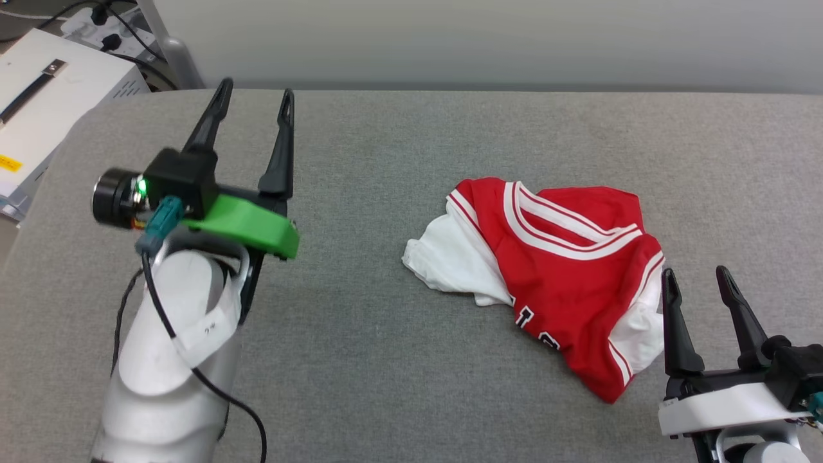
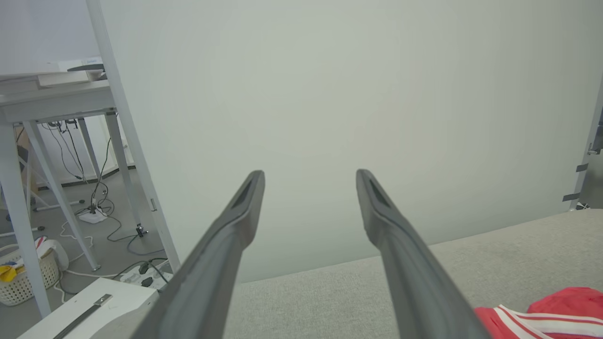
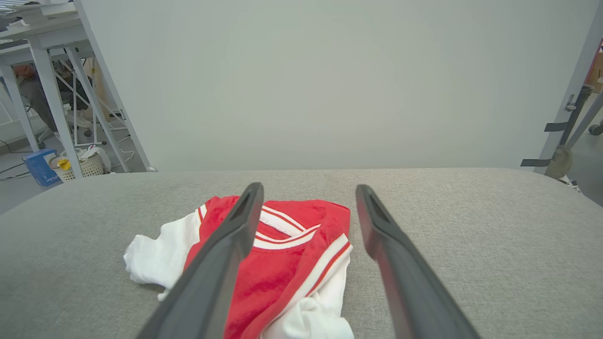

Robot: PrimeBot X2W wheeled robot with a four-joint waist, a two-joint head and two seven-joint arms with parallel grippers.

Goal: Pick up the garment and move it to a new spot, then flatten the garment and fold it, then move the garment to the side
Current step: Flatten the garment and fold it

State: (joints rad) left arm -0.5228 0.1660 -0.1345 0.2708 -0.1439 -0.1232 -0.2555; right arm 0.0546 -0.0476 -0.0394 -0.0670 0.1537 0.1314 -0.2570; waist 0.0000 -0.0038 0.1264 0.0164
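Crumpled garment (image 1: 559, 257) lies just ahead-left of the wide-spread right gripper (image 1: 696, 273), well right of the equally spread left gripper (image 1: 257, 90); head view catches its lettering (image 1: 526, 318)

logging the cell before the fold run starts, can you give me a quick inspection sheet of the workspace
surface: grey fabric-covered table, flat
job's things: garment, red with white sleeves, lying crumpled right of centre, not yet flattened or folded
clutter: nothing seen
grippers: left gripper open, empty, over the table's left part, apart from the garment; right gripper open, empty, at the garment's near right edge
cables: black cable trailing from the left arm; loose cables on the floor beyond the table
surroundings: pale wall panel behind; white box far left; white desk; basket on the floor
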